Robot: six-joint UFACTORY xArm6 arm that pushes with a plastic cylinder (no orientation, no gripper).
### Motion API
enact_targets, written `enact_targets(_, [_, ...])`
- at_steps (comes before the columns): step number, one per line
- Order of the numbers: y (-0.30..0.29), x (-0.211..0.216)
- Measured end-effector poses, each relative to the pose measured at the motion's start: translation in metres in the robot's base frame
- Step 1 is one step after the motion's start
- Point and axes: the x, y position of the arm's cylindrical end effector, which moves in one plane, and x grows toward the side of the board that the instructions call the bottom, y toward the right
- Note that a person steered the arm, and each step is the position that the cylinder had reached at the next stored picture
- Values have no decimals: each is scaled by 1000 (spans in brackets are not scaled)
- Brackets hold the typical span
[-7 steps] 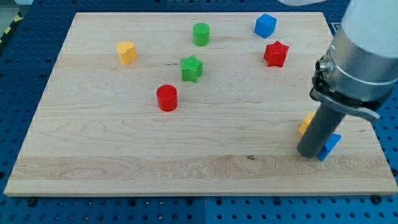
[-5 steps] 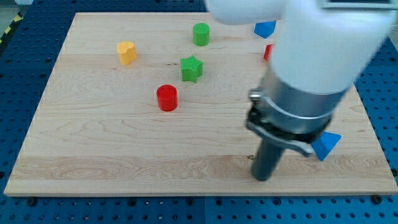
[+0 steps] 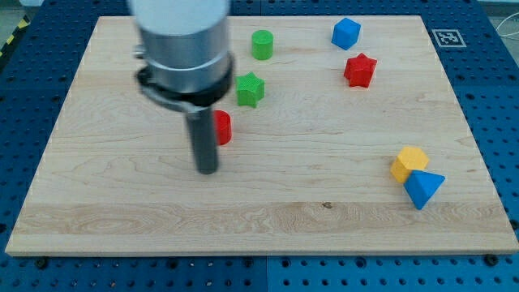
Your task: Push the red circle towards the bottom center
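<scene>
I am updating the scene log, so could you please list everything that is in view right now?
red circle: one, red, left of centre, partly hidden behind the rod
green star: one, green, up and to the right of the red circle
green cylinder: one, green, near the top edge
blue block: one, blue, top right
red star: one, red, below the blue block
yellow block: one, yellow, lower right
blue triangle: one, blue, touching the yellow block's lower side
wooden board: one, light wood, on a blue perforated table
my tip: one, dark rod, just below and left of the red circle
</scene>
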Motion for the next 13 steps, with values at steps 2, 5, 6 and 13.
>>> enact_targets(2, [-93, -59])
enact_targets(5, [55, -92])
enact_targets(6, [109, -91])
enact_targets(13, [-74, -14])
